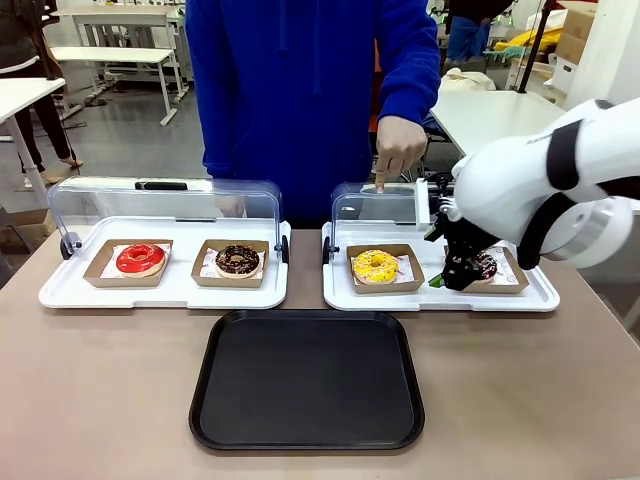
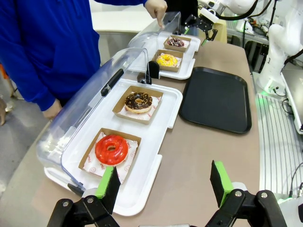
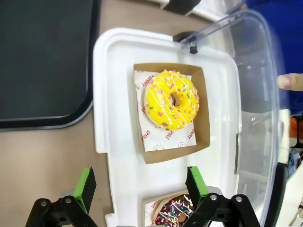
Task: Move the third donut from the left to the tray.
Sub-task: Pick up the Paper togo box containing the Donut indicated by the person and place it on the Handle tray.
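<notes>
I see my left gripper (image 2: 165,189) well left of the big flat black plastic tray (image 1: 307,378), jaws spread. The yellow-iced ring donut (image 1: 375,265) sits in its brown cardboard box (image 1: 386,288) just behind the tray. My right gripper (image 1: 455,280), behind the tray's right corner, is spread too, empty.

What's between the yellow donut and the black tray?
Right wrist view: the cardboard box wall around the yellow donut, then the white tray, floor and rim, before the black tray.
</notes>
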{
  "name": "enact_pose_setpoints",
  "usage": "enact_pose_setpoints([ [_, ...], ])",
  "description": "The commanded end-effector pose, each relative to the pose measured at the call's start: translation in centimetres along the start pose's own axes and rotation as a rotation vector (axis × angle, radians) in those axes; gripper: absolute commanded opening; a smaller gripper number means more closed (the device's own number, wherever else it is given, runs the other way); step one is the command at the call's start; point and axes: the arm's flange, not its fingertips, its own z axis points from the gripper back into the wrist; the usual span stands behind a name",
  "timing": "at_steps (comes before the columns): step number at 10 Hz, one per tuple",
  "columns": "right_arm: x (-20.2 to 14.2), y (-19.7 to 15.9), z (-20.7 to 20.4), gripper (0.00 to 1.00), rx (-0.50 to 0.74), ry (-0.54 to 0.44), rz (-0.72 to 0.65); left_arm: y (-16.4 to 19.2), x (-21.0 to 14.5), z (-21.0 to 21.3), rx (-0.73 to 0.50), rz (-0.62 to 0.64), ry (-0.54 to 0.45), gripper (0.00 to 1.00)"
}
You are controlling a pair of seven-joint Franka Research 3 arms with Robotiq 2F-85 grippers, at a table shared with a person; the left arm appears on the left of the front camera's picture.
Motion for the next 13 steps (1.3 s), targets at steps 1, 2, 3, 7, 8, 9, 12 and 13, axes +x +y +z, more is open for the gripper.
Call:
enact_pose_setpoints([
  [1, 1.2, -1.3, -1.6, 1.00, -0.020, 0.056, -0.011, -0.2, 0.2, 0.0, -0.011, -0.014, -0.004, 1.00],
  [2, 1.4, -1.6, -2.7, 1.00, -0.014, 0.069, -0.007, -0.2, 0.2, 0.0, -0.011, -0.014, -0.004, 1.00],
  [3, 1.2, -2.2, -3.6, 1.00, -0.016, 0.080, 0.004, -0.2, 0.2, 0.0, -0.011, -0.014, -0.004, 1.00],
  [7, 1.3, -3.1, -6.3, 1.00, -0.013, 0.115, 0.029, -0.2, 0.2, 0.0, -0.011, -0.014, -0.004, 1.00],
  [8, 1.3, -3.1, -6.7, 1.00, -0.008, 0.120, 0.032, -0.2, 0.2, 0.0, -0.011, -0.014, -0.004, 1.00],
  [9, 1.4, -3.1, -7.0, 1.00, -0.002, 0.127, 0.035, -0.2, 0.2, 0.0, -0.011, -0.014, -0.004, 1.00],
  [12, 1.3, -3.2, -8.0, 1.00, 0.007, 0.148, 0.048, -0.2, 0.2, 0.0, -0.011, -0.014, -0.004, 1.00],
  [13, 1.4, -3.3, -8.4, 1.00, 0.010, 0.155, 0.045, -0.2, 0.2, 0.0, -0.011, -0.014, -0.004, 1.00],
])
